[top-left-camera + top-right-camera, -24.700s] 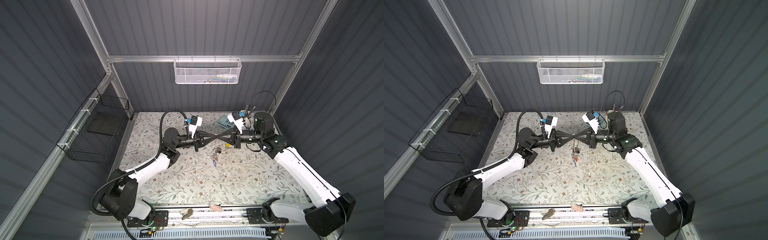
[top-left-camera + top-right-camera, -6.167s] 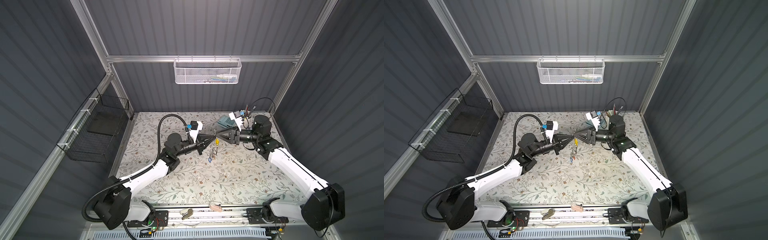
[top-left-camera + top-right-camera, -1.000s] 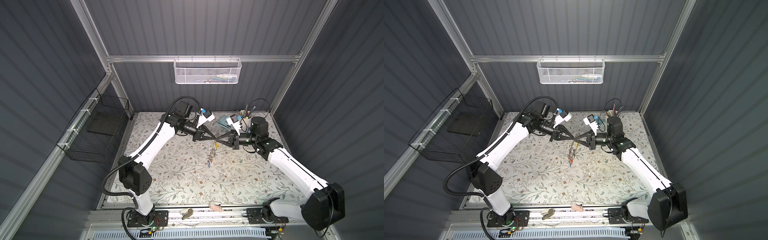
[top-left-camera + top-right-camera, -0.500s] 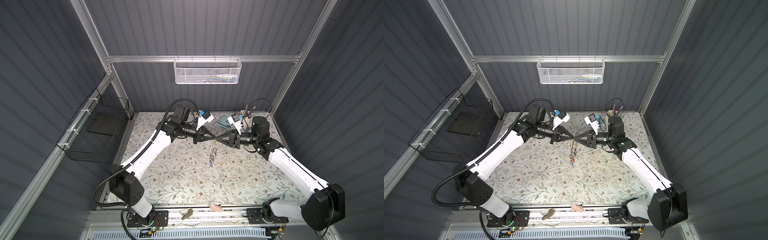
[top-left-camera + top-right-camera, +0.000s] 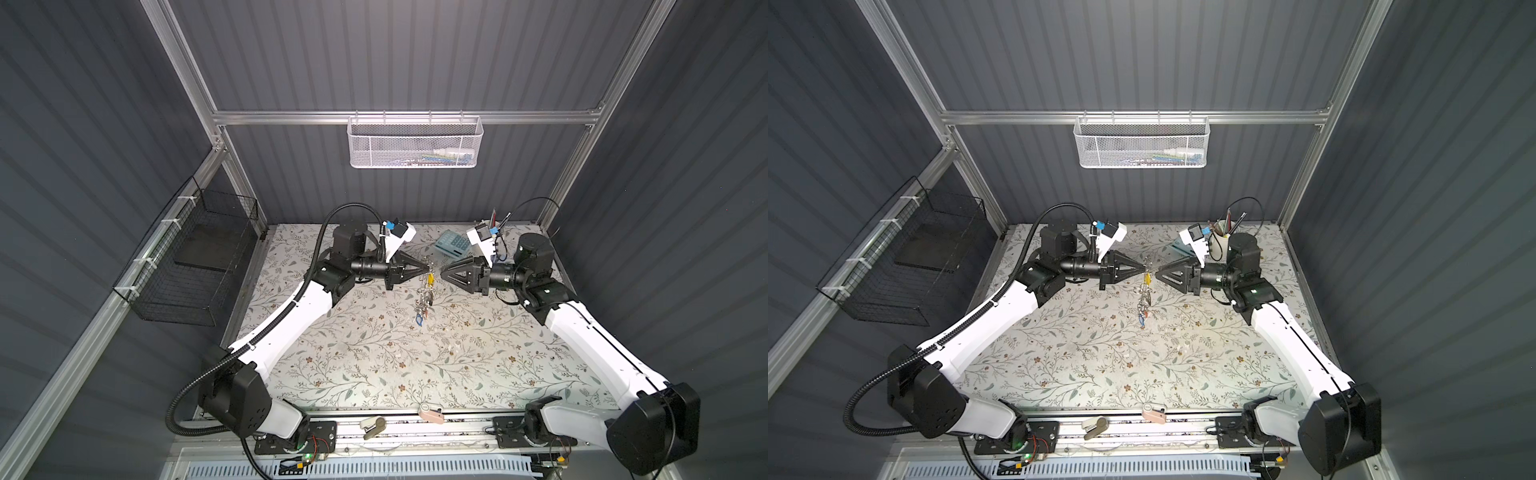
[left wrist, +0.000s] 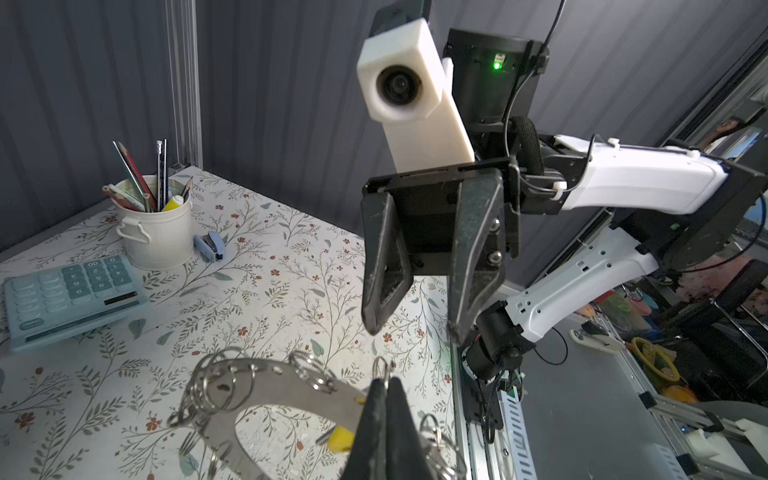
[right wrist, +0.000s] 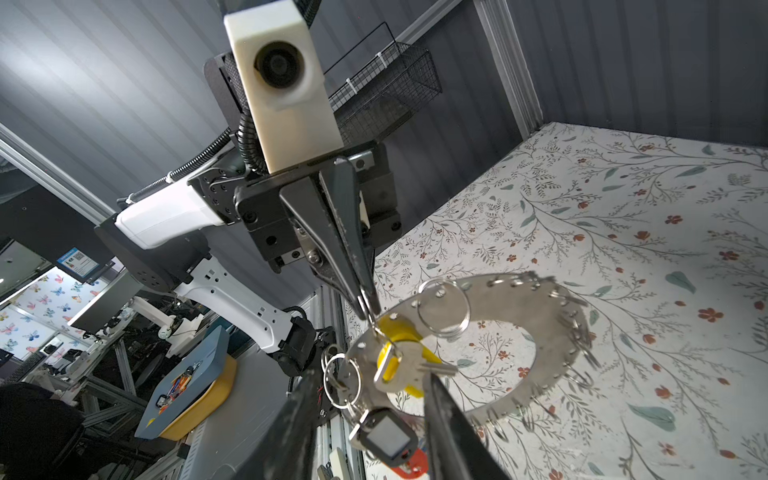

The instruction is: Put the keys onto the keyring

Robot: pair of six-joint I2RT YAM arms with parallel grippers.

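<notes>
Keyring, a large flat grey metal ring carrying a yellow-tagged key, hangs above the floral table, clenched at its rim by the left gripper; the right gripper faces it, jaws apart and empty.

Your right gripper has its two dark fingers spread apart, nothing clamped between them; in the gap hang the keys, one with a yellow tag just past the fingertips, one with a dark-framed tag closer to the palm, a red tag beside that; whether a finger touches a key, you cannot tell; beyond the fingertips lies the keyring, wire loops along its rim, the floral mat showing through its open centre; facing you, the left gripper is pinched tight on a small loop at the keyring's near edge; a black wire basket sits on the wall behind it.
</notes>
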